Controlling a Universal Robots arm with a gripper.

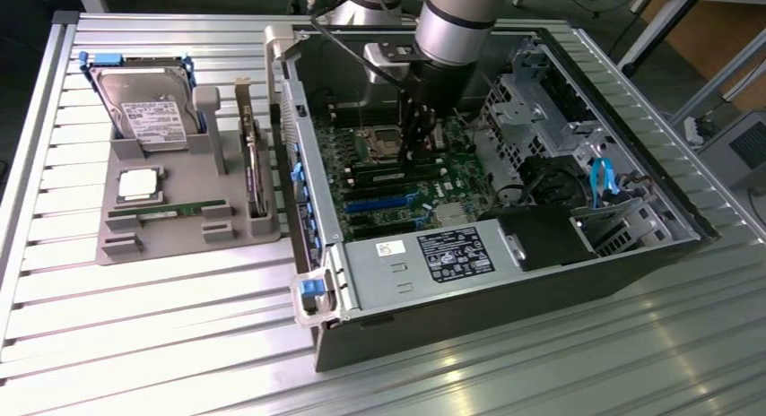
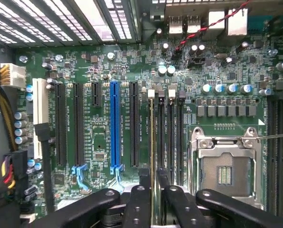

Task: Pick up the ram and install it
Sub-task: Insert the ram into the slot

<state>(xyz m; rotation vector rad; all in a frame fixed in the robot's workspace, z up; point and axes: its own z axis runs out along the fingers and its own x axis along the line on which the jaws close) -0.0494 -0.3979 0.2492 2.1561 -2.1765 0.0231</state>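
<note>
The ram (image 2: 152,137) is a thin green stick seen edge-on, standing in the outermost of the black memory slots (image 2: 172,133) on the motherboard, beside the silver CPU socket (image 2: 225,161). My gripper (image 2: 152,178) straddles its near end. The black fingers (image 2: 142,190) stand a little off either side of the stick, so the gripper is open around it. In the exterior view the gripper (image 1: 419,151) reaches straight down into the open computer case (image 1: 359,344), over the middle of the board.
A grey tray (image 1: 179,241) at the exterior view's left carries a hard drive (image 1: 150,120), a CPU chip (image 1: 140,185), a second like memory stick (image 1: 168,211) and an upright expansion card (image 1: 251,165). Long black and blue card slots (image 2: 114,123) lie beside the memory slots. Case walls, the power supply (image 1: 443,255) and cables surround the arm.
</note>
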